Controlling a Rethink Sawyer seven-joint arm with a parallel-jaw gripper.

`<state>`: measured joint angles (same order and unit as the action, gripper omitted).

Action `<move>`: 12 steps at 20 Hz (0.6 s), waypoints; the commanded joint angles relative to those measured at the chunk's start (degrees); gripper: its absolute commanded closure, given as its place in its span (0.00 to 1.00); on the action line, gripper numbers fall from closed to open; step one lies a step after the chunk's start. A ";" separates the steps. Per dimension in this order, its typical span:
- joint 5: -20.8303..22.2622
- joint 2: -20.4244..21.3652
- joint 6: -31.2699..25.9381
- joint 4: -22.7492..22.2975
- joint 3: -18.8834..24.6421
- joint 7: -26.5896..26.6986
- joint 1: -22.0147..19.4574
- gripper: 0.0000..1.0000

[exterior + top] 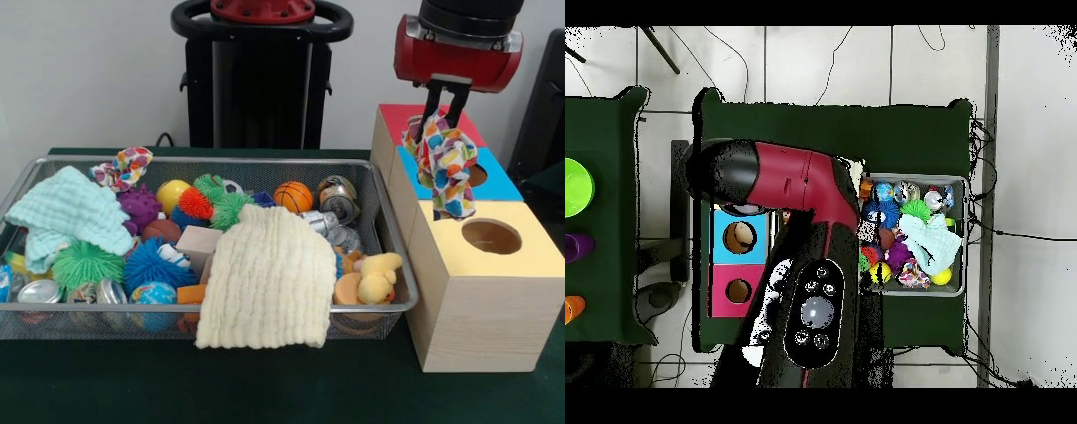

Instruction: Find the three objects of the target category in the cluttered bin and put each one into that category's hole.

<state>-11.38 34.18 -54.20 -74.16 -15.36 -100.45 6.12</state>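
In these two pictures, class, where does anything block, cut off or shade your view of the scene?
Front view: the gripper hangs in from the top edge, its arm cut off; the printed fabric piece hides part of the blue-topped box; light looks even, with soft shadow inside the yellow box's hole. Overhead view: the arm covers the yellow box and part of the wire bin.

From above, the arm [800,240] covers the yellow-topped box and the left part of the bin [957,181]. In the front view the arm [457,40] is cut off by the top edge, and the cream cloth [267,278] hides toys beneath.
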 commanded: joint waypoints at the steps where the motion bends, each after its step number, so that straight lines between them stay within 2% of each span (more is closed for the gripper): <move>1: -1.18 -2.88 3.24 -6.56 1.27 -16.06 0.01 1.00; 12: -1.44 -3.05 4.28 -7.16 0.91 -16.68 0.67 1.00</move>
<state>-11.72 33.98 -53.71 -74.78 -15.61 -100.45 6.70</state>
